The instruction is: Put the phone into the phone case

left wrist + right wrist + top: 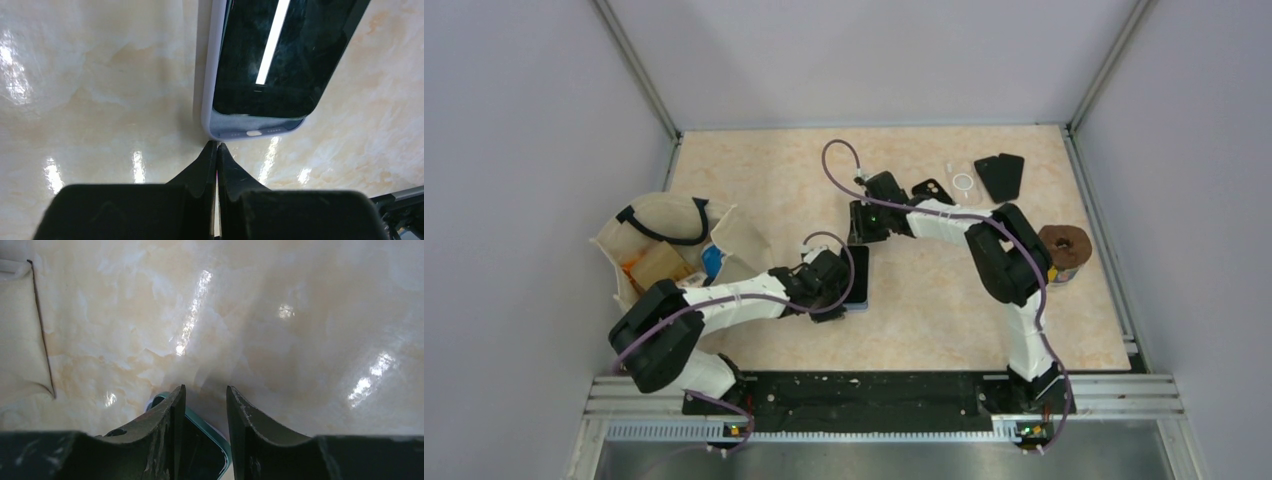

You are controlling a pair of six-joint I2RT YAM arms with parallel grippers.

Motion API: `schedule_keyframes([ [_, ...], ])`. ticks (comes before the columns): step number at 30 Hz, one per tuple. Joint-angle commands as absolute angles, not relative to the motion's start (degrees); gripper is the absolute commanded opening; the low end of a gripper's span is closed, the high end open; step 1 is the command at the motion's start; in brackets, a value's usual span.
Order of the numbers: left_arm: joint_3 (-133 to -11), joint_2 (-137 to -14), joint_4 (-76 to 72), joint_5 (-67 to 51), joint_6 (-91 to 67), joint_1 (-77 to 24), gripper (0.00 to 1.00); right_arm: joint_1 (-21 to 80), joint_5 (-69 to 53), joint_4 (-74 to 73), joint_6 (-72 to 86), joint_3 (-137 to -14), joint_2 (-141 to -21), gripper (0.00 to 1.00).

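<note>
Half done, it seems: phone is laid in case but not yet pressed flush, left pincer shut at its end, right pincer narrowly parted.

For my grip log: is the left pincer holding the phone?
No, the left pincer is shut empty, its tips outside the phone case.

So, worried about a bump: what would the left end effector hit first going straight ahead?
The left end effector, shut, would meet the near corner of the phone case, seemingly just ahead; depth unclear.
</note>
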State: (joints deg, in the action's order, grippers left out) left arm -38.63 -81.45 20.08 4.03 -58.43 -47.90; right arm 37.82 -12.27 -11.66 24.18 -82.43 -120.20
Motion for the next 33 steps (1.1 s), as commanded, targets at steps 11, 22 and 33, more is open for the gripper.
schedule_keyframes([
  [11,-43.57,-85.22,20.98,8.63,-52.95,-41.5,0.06,38.5,-11.7,-8.97,30.19,-63.12,-108.47,0.36],
  [22,-43.66,-80.85,23.53,6.07,-48.54,-38.79,0.07,38.58,-6.2,-10.52,36.02,-57.4,-100.87,0.38],
  [33,-48.3,-83.2,23.85,3.97,-45.79,-34.75,0.13,44.65,-4.44,-11.34,40.32,-55.97,-96.41,0.42],
])
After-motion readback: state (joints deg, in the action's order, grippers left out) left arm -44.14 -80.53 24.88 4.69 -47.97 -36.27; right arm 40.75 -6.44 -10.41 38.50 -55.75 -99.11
